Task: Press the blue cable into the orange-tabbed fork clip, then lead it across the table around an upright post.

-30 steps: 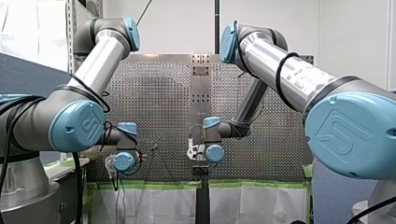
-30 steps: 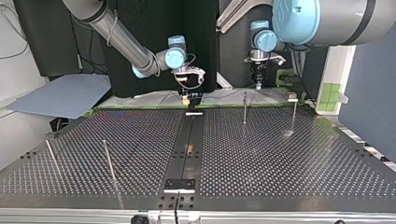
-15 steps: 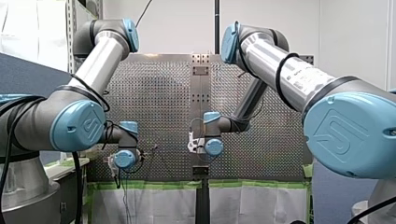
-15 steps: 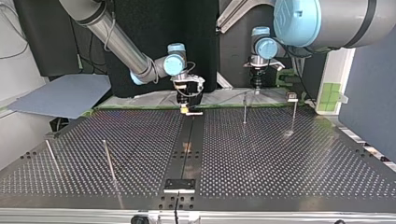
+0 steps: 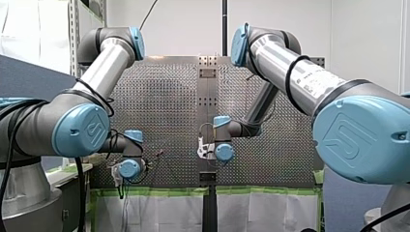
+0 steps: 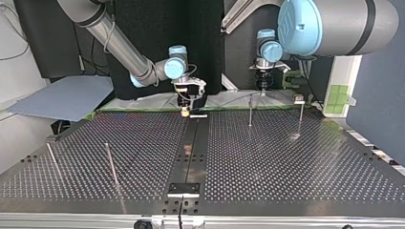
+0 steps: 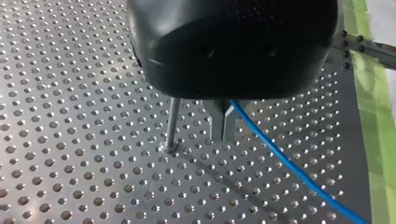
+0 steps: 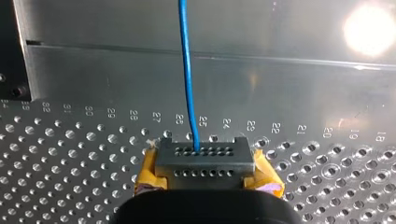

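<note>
In the left wrist view my left gripper (image 7: 223,125) has its metal fingers shut on the blue cable (image 7: 299,175), which trails away over the perforated plate. An upright post (image 7: 172,122) stands just beside those fingers. In the right wrist view my right gripper (image 8: 201,164), grey fingers with yellow pads (image 8: 148,173), is shut on the blue cable (image 8: 187,74), which runs straight ahead over the metal rail. In the top view my right gripper (image 6: 185,111) is low at the far end of the centre strip, and my left gripper (image 6: 261,88) hangs by a post (image 6: 250,110). A small orange reflection of my right gripper's pads shows on the strip.
A second post (image 6: 300,117) stands further to the top view's right. Two more posts (image 6: 111,163) (image 6: 52,160) lean near the view's left front. A white piece (image 6: 198,115) lies beside my right gripper. Green tape (image 7: 373,93) marks the plate's edge.
My right gripper has come down toward the plate and shifted a little toward the top view's left. My left gripper has come down a little and stays shut on the cable.
</note>
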Robot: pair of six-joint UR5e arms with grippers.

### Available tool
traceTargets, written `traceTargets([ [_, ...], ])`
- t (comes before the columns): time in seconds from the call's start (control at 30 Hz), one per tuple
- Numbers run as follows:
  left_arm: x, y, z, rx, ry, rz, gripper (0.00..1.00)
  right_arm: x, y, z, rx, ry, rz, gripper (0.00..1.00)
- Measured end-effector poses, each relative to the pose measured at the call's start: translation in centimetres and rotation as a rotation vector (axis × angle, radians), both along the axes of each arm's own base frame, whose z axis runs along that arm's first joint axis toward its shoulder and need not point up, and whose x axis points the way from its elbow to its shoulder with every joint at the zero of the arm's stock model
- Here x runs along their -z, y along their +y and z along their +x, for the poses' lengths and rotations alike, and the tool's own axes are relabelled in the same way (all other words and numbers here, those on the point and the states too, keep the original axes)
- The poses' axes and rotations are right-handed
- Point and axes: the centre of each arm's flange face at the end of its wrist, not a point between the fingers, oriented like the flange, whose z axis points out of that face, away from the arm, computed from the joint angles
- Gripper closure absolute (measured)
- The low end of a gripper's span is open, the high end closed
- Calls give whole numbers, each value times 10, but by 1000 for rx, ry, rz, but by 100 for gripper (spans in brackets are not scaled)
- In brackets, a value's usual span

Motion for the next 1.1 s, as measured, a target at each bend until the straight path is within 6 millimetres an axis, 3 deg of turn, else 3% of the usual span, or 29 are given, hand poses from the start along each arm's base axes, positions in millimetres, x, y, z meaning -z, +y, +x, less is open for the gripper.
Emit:
traceTargets([
  [0.2, -2, 4, 5, -8, -15, -4, 100, 0, -3, -2, 6, 0, -2, 100],
  [0.73, -14, 5, 49, 15, -12, -13, 100, 0, -14, -13, 26, 8, 0, 100],
  [1.1, -15, 13, 55, 5, 5, -27, 100, 1, -27, -26, 50, 13, 3, 100],
])
